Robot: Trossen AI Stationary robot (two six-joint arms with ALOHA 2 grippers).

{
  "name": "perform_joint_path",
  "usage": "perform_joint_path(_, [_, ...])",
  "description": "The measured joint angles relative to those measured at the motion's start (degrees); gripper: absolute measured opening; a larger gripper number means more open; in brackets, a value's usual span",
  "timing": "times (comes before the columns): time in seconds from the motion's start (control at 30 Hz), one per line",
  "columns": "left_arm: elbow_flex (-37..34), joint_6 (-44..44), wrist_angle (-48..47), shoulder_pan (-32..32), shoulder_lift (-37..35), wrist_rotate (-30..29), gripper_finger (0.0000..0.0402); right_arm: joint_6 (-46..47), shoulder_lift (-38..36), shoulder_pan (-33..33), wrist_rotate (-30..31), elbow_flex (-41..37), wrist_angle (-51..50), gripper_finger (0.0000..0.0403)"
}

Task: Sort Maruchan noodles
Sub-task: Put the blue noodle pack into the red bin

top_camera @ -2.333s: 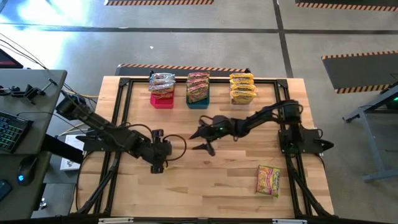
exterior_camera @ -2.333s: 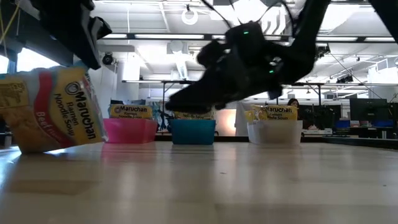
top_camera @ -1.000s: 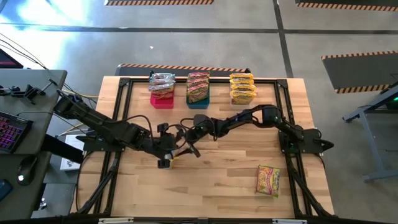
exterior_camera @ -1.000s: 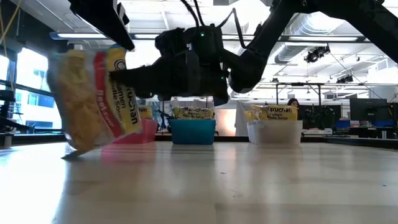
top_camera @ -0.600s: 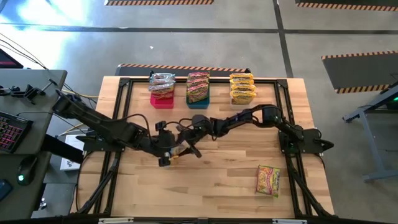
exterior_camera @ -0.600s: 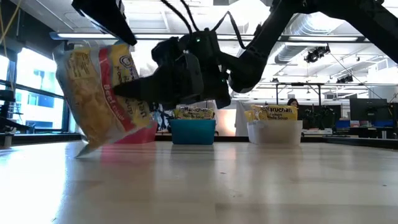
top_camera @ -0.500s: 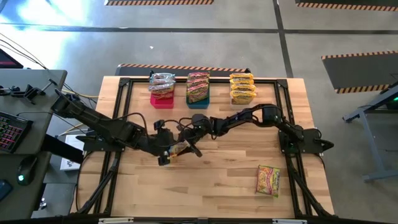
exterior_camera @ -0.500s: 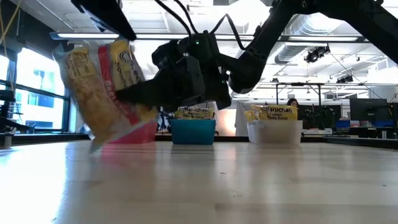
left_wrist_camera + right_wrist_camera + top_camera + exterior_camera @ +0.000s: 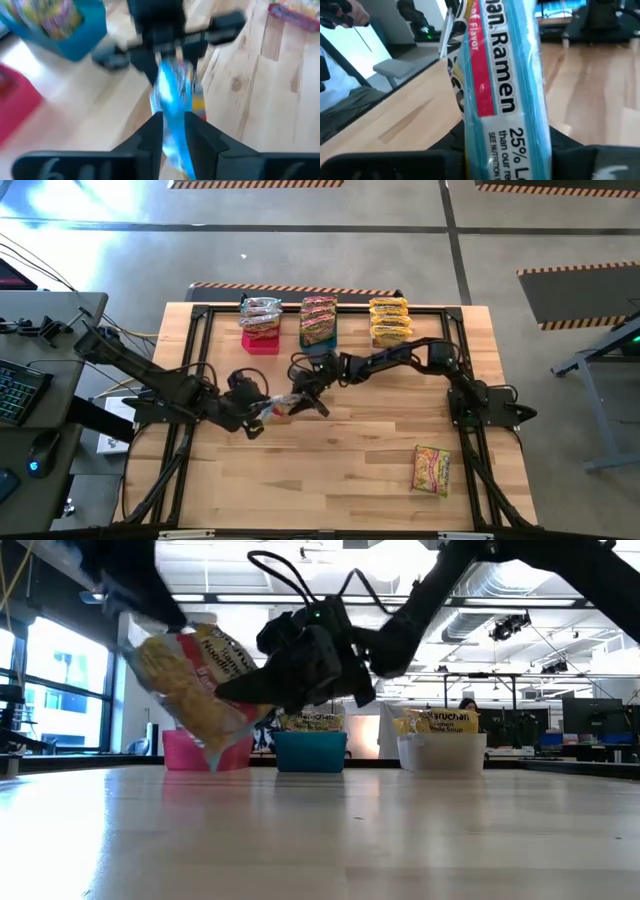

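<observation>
One Maruchan noodle packet (image 9: 276,410), yellow with a red stripe and a blue edge, hangs in the air over the table's middle between my two grippers. My left gripper (image 9: 256,416) comes at it from the table's left and my right gripper (image 9: 300,402) from the right; the right is shut on it, the left is opening. A second packet (image 9: 431,470) lies flat on the table at the near right. More packets stand in the pink bin (image 9: 260,343), the blue bin (image 9: 318,342) and the clear bin (image 9: 391,338) along the far edge. My left gripper is loosening its two fingers around the packet's thin blue edge (image 9: 171,125), at the end toward the table's left. In the low view this arm reaches the packet's upper end (image 9: 168,635) slanting down from above. The packet is tilted and clear of the table. My right gripper pinches the packet's opposite end (image 9: 506,135) between its two fingers, with the packet edge-on between them. Its fingers (image 9: 245,698) come roughly level from the table's right. The packet is tilted and lifted clear of the table.
The three bins stand in a row at the far edge, just beyond the grippers. Black frame rails (image 9: 196,350) run along the table's left, right and far sides. Bare wood (image 9: 330,470) lies toward the near edge.
My right gripper has closed its fingers on the packet's free end and taken hold. My left gripper has shifted a little toward the far edge, and my right gripper a little toward the table's left. The packet has risen higher above the table and tipped further over, its top leaning toward the left arm.
</observation>
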Motion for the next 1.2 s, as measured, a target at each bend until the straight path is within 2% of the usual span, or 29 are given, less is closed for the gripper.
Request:
perform_joint_path(0.13, [-10.13, -5.14, 13.13, -0.19, -3.7, 1.69, 0.0097, -5.03, -4.26, -1.15, 2.38, 0.0, -12.93, 0.0095])
perform_joint_path(0.27, [-16.88, -7.45, 24.61, 1.23, -5.88, 2.92, 0.0122, -11.04, -8.34, -1.62, 10.57, 0.0, -27.04, 0.0095])
perform_joint_path(0.37, [-19.01, -8.41, 27.13, 3.93, -5.91, 4.66, 0.0145, -12.66, -9.98, -1.64, 16.7, 0.0, -33.09, 0.0095])
perform_joint_path(0.47, [-19.07, -7.71, 28.34, 7.47, -4.29, 8.32, 0.0167, -12.1, -10.47, -1.58, 19.1, 0.0, -34.25, 0.0095])
perform_joint_path(0.6, [-19.07, -4.31, 30.65, 11.31, -0.93, 12.39, 0.0195, -11.63, -10.47, -1.48, 19.26, 0.02, -34.42, 0.0095])
perform_joint_path(0.83, [-19.05, -0.91, 35.68, 15.25, 6.49, 13.4, 0.0226, -11.78, -10.72, -1.01, 19.31, 0.02, -35.31, 0.0095])
perform_joint_path(1.03, [-19.05, 7.82, 46.85, 15.55, 10.27, 16.54, 0.0221, -12.58, -12.03, -0.69, 17.89, 0.02, -36.91, 0.0095])
perform_joint_path(1.2, [-19.05, 10.02, 49.07, 16.98, 11.77, 16.44, 0.0184, -12.31, -12.1, -0.75, 17.86, 0.02, -36.96, 0.0104])
